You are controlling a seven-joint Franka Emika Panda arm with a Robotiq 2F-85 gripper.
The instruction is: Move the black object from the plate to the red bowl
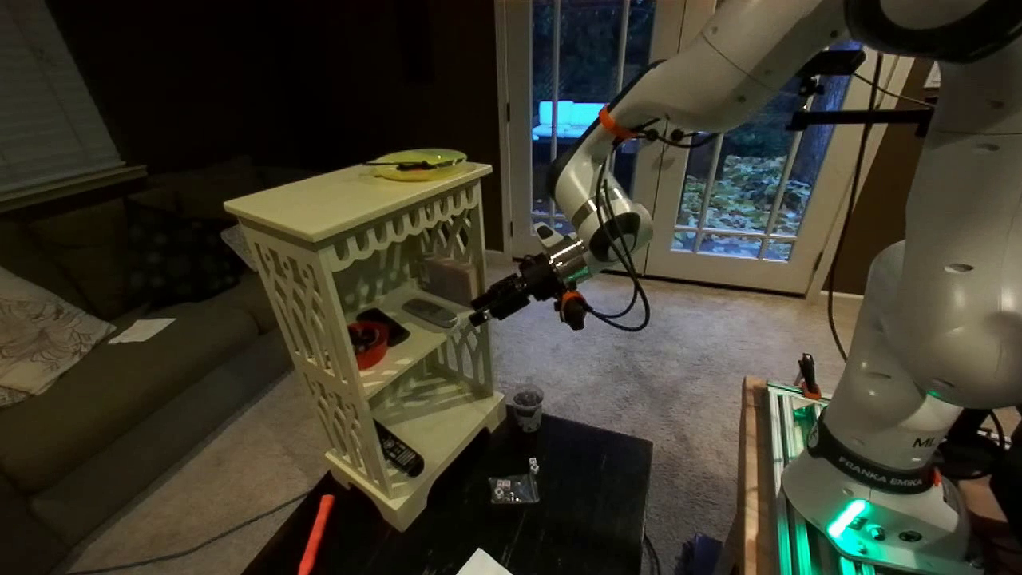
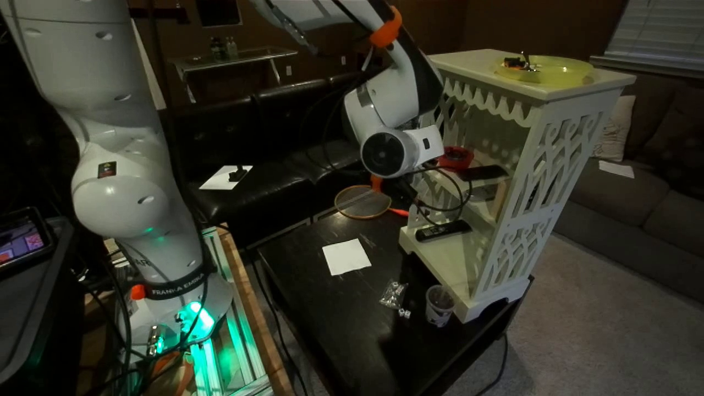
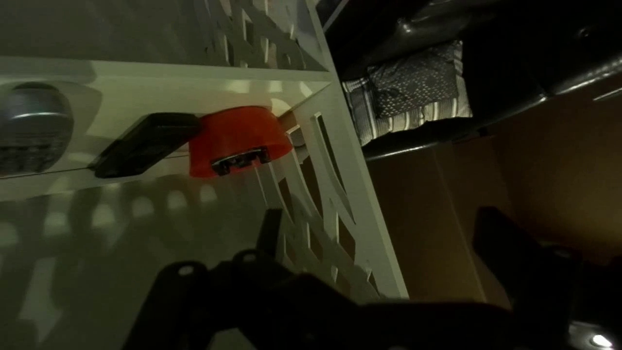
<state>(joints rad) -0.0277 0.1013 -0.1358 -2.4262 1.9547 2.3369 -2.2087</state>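
Robot arm (image 1: 703,88): stretched right across the scene, elbow high, wrist pitched down toward the pale cabinet (image 1: 343,200).
Black table (image 1: 595,471): carrying that cabinet, with a white sheet of paper (image 2: 346,256) lying flat on its dark top.
Cabinet: fretwork sides, scalloped trim, things on every level, from the top through the middle shelf (image 1: 421,342) down to the bottom shelf (image 1: 447,417).
Plate (image 2: 575,69): up on the cabinet's top, yellow-green, sitting near one end, and a small dark piece (image 2: 514,62) with a flash of orange lies in it.
Gripper (image 3: 379,212): released, fingers spread wide, hanging at the cabinet's front around the middle shelf; how near the shelf's edge, I can't tell.
Red bowl (image 3: 233,131): there on the middle shelf, upright, close in by the fretwork side panel and apart from those fingers.
Black remote (image 1: 399,451): down on the bottom shelf, pale buttons showing.
Grey handset (image 1: 429,312): middle shelf again, farther along from the bowl.
Dark slab (image 1: 383,327): between handset and bowl, right by the bowl; touching or not, can't tell.
Cup (image 1: 528,409): on the table, just beside the cabinet's foot.
Black object (image 3: 238,159): inside the red bowl, a dark lump in the wrist view; whether this or the piece on the plate is the one wanted, can't say.
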